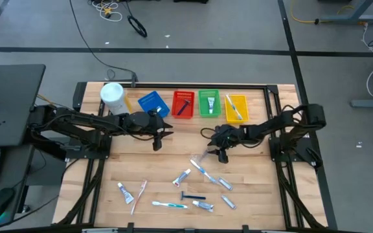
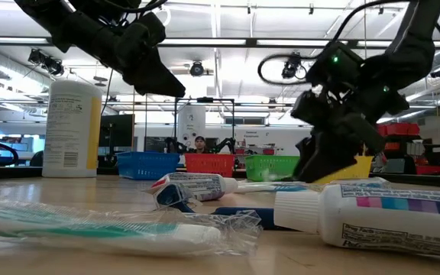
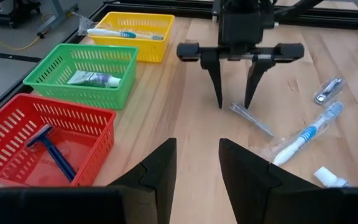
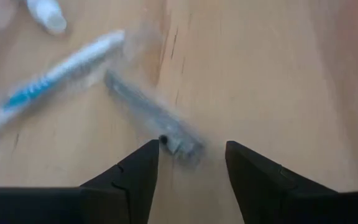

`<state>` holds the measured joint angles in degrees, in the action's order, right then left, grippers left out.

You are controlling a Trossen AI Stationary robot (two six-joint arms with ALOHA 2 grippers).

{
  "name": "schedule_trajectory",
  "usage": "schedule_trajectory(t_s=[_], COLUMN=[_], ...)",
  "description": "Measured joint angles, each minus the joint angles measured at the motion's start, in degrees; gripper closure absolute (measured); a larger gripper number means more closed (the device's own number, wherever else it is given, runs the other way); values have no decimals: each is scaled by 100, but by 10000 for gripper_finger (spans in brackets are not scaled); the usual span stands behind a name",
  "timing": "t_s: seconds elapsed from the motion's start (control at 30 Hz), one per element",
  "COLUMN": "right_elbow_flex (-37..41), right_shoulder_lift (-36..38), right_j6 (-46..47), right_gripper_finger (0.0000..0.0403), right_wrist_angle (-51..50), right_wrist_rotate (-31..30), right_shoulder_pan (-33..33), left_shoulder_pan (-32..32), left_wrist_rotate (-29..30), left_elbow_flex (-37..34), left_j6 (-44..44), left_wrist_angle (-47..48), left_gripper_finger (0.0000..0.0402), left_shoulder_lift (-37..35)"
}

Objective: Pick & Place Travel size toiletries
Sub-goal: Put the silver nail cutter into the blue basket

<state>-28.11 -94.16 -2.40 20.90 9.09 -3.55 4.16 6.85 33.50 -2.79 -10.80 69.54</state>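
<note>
Travel size toiletries lie loose on the near half of the table: a white-blue toothbrush (image 1: 203, 170), small tubes (image 1: 182, 176), a dark blue razor (image 1: 192, 196), and a teal toothbrush (image 1: 169, 204). My right gripper (image 3: 234, 102) is open and points down at a slant. Its fingertips stand on either side of one end of a slim grey item in clear wrap (image 4: 155, 119), low over the wood. I cannot tell whether they touch it. My left gripper (image 3: 197, 169) hangs open and empty above the table's middle, in front of the baskets.
Along the far edge stand a white canister (image 1: 113, 97) and blue (image 1: 153, 103), red (image 3: 17, 134), green (image 3: 79, 78) and yellow (image 3: 135, 28) baskets. The red one holds a razor (image 3: 51, 152), the green a tube (image 3: 92, 78), the yellow a toothbrush (image 3: 124, 34).
</note>
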Motion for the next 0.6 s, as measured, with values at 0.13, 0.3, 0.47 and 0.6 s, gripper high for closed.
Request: schedule_trajectory(t_s=[0.13,0.3,0.47,0.6], right_elbow_flex=[-9,4,4,4], right_shoulder_lift=[-118,-145,-151,-150], right_j6=[21,-53,-151,-55], right_gripper_finger=[208,208,214,237], right_wrist_angle=[83,291,297,265], right_wrist_rotate=[192,278,357,312], right_shoulder_pan=[-11,-11,0,48], left_shoulder_pan=[2,2,0,2], left_wrist_rotate=[2,2,2,2], left_elbow_flex=[0,0,0,0], left_j6=[0,0,-1,4], left_wrist_angle=[-32,-34,-34,-31], left_gripper_finger=[274,274,274,274], left_shoulder_lift=[0,0,0,0])
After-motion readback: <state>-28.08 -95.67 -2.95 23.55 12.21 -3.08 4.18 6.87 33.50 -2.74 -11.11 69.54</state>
